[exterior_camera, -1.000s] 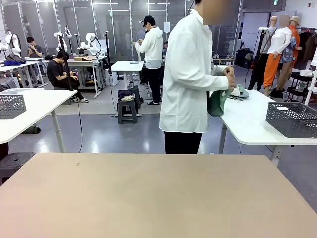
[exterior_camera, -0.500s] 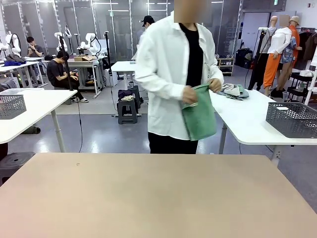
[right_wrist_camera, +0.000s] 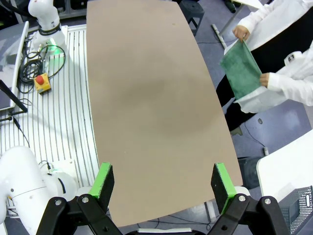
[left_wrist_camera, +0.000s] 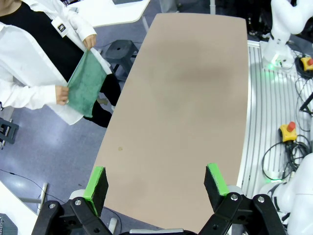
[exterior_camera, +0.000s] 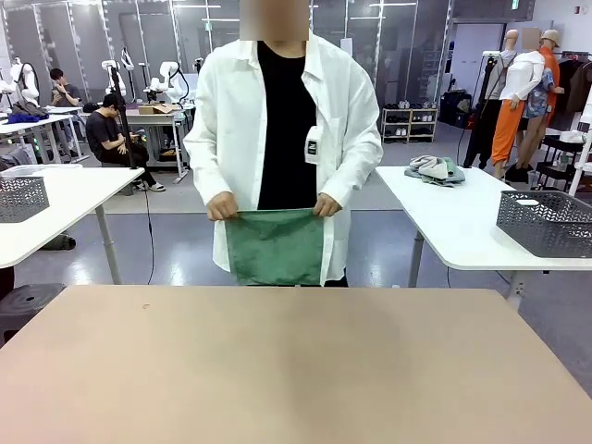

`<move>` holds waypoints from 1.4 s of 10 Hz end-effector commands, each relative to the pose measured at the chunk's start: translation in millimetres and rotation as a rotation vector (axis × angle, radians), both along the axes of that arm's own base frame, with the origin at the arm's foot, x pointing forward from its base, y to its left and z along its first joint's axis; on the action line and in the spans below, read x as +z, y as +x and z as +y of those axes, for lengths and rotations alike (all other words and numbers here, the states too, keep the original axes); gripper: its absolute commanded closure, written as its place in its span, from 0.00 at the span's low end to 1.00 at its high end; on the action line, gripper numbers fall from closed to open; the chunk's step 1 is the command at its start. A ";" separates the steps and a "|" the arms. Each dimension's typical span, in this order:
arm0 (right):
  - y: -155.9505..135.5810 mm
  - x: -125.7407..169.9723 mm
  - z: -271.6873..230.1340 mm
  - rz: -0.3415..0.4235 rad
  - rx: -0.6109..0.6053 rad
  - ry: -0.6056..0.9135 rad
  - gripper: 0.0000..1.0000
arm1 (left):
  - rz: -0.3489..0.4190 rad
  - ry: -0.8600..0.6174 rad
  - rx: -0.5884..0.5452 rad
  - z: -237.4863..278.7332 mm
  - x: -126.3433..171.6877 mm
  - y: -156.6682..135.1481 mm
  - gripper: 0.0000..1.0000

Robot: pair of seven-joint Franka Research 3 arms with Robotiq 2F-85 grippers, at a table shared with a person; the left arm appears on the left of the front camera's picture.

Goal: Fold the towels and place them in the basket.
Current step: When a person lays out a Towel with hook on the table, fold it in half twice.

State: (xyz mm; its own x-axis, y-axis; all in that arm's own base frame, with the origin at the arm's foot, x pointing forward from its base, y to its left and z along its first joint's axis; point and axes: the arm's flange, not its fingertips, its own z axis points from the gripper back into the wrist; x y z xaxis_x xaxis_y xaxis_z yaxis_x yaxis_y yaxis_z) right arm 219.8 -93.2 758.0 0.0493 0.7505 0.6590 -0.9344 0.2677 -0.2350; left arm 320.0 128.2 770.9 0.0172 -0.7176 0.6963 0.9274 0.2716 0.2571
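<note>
Beyond the tan rectangular table's [exterior_camera: 296, 370] far edge, a person [exterior_camera: 277, 129] holds the green terry-cloth towel [exterior_camera: 275, 245] stretched edge-parallel, about equally far from the wide-open, empty left gripper [left_wrist_camera: 155, 182] and right gripper [right_wrist_camera: 163, 180].

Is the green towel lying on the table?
No, the person holds the green towel up in the air, beyond the far edge of the table.

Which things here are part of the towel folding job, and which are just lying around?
Job:
- green towel, held up by the person
- dark basket, far right
- tan table in front

Lying about:
- dark basket, far left
- cloth heap on the white table, possibly more towels, cannot tell
</note>
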 end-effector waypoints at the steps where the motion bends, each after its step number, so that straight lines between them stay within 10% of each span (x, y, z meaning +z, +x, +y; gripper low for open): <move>1: 0.0 0.2 -0.4 -0.008 0.018 0.003 0.00 | -0.011 -0.005 -0.016 -1.8 -0.5 0.1 0.00; 14: 0.0 0.2 -0.4 -0.008 0.018 0.003 0.00 | -0.011 -0.005 -0.016 -1.8 -0.5 0.1 0.00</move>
State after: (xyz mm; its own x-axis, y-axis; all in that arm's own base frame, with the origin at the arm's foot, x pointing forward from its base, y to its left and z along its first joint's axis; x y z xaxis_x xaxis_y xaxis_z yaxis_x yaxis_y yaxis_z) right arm 219.5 -93.1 758.3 0.0492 0.7495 0.6601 -0.9339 0.2689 -0.2357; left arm 320.0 128.3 770.9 0.0168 -0.7177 0.6961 0.9274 0.2713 0.2574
